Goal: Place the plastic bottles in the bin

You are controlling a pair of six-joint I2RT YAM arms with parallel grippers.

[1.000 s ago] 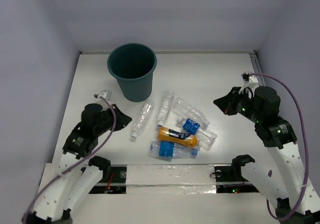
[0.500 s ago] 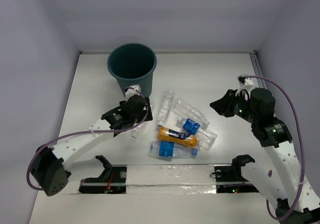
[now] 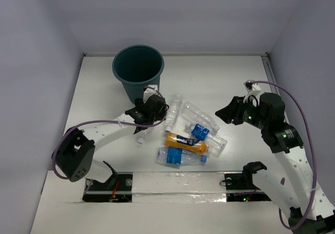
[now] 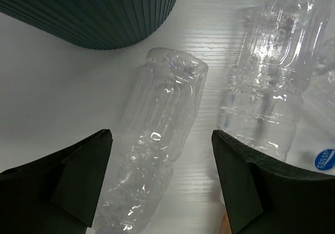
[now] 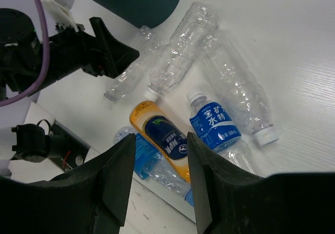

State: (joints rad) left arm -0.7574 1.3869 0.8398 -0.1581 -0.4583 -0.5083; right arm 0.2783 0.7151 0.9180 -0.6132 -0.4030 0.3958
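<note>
The left gripper [image 4: 162,140] was seen spread wide just in front of the bin [image 3: 141,90]. Its fingers [image 4: 78,176] were set on either side of a clear unlabelled bottle [image 4: 157,150] that lay on the table [image 3: 220,77]. A gap was shown on each side, so nothing was gripped. The bottle's base was turned toward the bin's ribbed wall, close to it but apart. A second clear bottle [image 4: 272,71] was laid a little farther to the right of the bin. The right gripper [image 3: 224,113] was held well to the right of the bin, its jaws parted with nothing between them. An orange bottle [image 3: 186,142] and a blue-labelled bottle [image 3: 201,131] were found farther in front of the bin, seemingly touching, though that could not be settled from above
</note>
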